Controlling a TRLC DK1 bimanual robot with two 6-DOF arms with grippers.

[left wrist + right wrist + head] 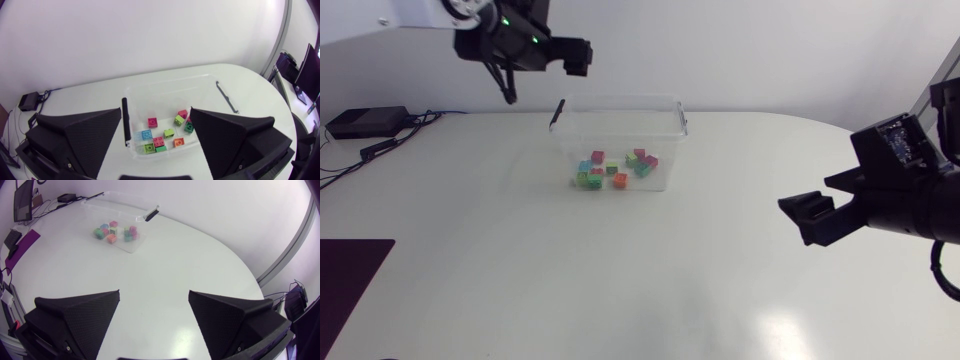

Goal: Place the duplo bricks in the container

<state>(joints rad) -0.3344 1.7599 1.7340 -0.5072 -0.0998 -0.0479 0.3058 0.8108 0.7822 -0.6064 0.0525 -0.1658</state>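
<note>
A clear plastic container [620,102] stands at the back middle of the table, with several coloured duplo bricks [615,168] lying on its floor. My left gripper [506,82] hangs high above the table, at the near left side of the container. In the left wrist view the left gripper [155,145] is open and empty, looking down on the container [165,80] and its bricks [165,134]. My right gripper [815,215] is above the table's right side, well away from the container. It is open [154,325] with nothing between its fingers, and the bricks [116,231] lie far ahead of it.
Black latch handles [557,113] sit at both ends of the container. A black box with cables [365,122] lies at the back left corner. A dark mat [350,275] covers the front left edge.
</note>
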